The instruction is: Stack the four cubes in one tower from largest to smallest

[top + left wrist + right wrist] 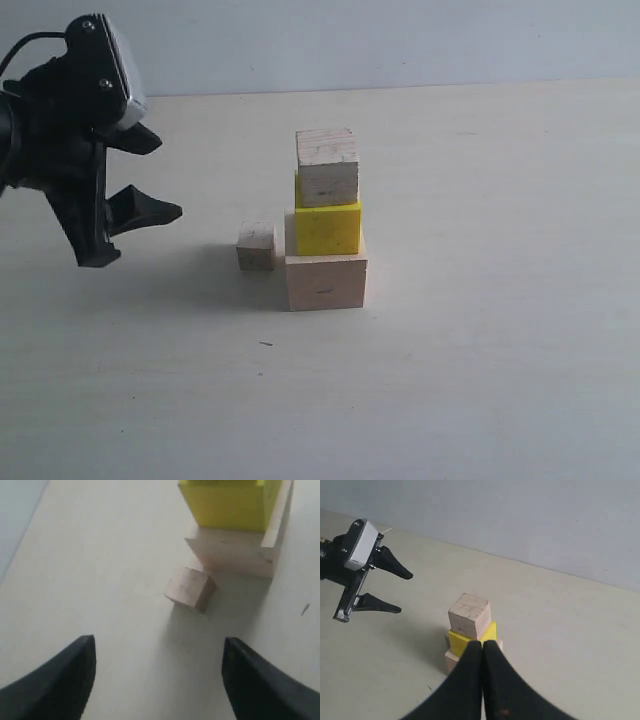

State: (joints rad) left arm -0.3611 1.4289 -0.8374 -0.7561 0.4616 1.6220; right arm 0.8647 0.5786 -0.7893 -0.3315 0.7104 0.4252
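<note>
A three-cube tower stands mid-table: the large pale wood cube [326, 283] at the bottom, the yellow cube [328, 228] on it, the medium pale cube [327, 167] on top. The small pale cube [256, 246] lies on the table, close to the large cube's left side. My left gripper [170, 178] hovers left of the tower, open and empty, and its wrist view shows the small cube [190, 587] ahead of the spread fingers [158, 640]. My right gripper [482, 644] is shut on nothing, back from the tower [468, 615]; the exterior view does not show it.
The pale tabletop [500, 380] stretches bare around the tower, ending at a grey wall [400, 40] behind. A tiny dark speck [265, 344] lies in front of the cubes.
</note>
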